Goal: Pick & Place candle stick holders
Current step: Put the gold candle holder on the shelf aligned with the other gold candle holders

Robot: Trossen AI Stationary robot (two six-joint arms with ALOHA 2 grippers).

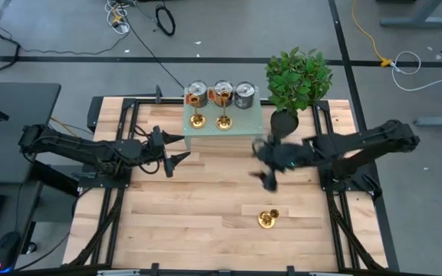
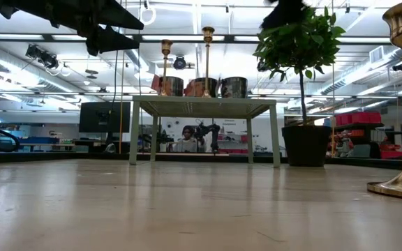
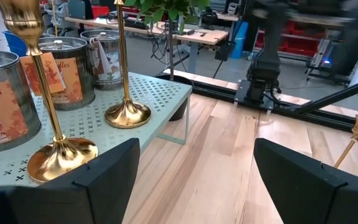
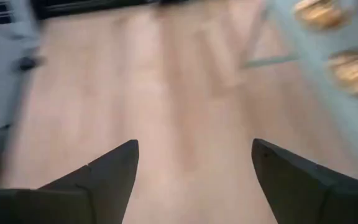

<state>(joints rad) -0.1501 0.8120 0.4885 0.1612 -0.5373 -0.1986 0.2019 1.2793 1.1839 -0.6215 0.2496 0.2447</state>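
Tabletop (image 1: 206,207) of pale wood planks, set in a black frame, with both dark arms reaching inward from the sides. At the far edge, a small pale-green perforated stand (image 1: 248,123) on thin legs, and just beside it on the right a potted plant (image 1: 298,77) with bushy green leaves in a dark pot. Left gripper (image 1: 181,148) near the stand's front left corner, above the wood and apart from the stand, fingers spread wide with nothing between them; seen through the left wrist view, the same wide gap with bare planks beyond. Right gripper (image 1: 269,181) out over the middle-right of the table, in front of the plant pot, likewise spread wide and empty, only blurred wood between its fingers in the right wrist view. On the stand's back row, three silver tins (image 1: 222,93), the left and middle ones with orange-brown labels, side by side. In front of the tins, two gold candle stick holders (image 1: 210,119) upright on the stand, one before the left tin and one before the middle tin. Third candle stick holder (image 1: 268,218) standing upright on the bare wood near the front right, well apart from the stand and from both grippers.
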